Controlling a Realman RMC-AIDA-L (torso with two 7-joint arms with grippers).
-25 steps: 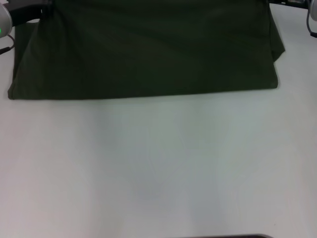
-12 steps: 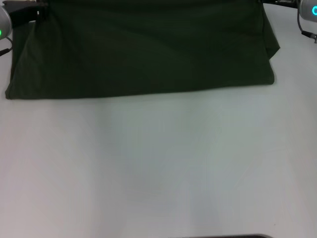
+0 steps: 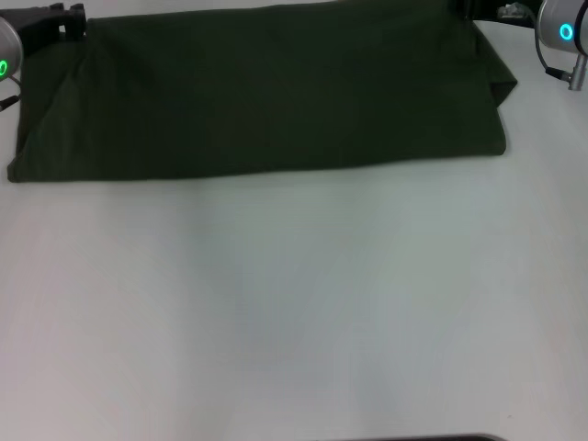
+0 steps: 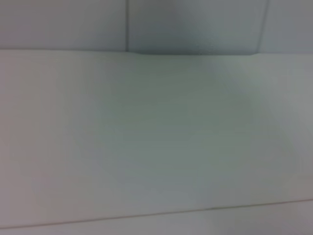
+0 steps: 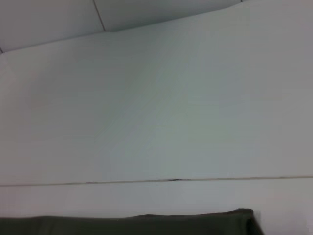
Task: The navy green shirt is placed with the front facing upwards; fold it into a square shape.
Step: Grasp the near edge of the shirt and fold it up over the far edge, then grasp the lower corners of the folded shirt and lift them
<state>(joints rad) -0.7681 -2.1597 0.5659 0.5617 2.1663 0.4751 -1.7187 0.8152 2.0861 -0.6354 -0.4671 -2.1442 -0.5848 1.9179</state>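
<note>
The navy green shirt lay folded into a wide band across the far side of the white table, its near fold edge running straight from side to side. The left gripper stood at the band's far left corner and the right gripper at its far right corner, apparently so the two could carry the cloth's far edge evenly. The left fingers were clamped on the fabric, but whether the right fingers were clamped on it or parted could not be told from where I stood. One corner of the shirt lay just beside the right arm's wrist camera, on bare tabletop.
</note>
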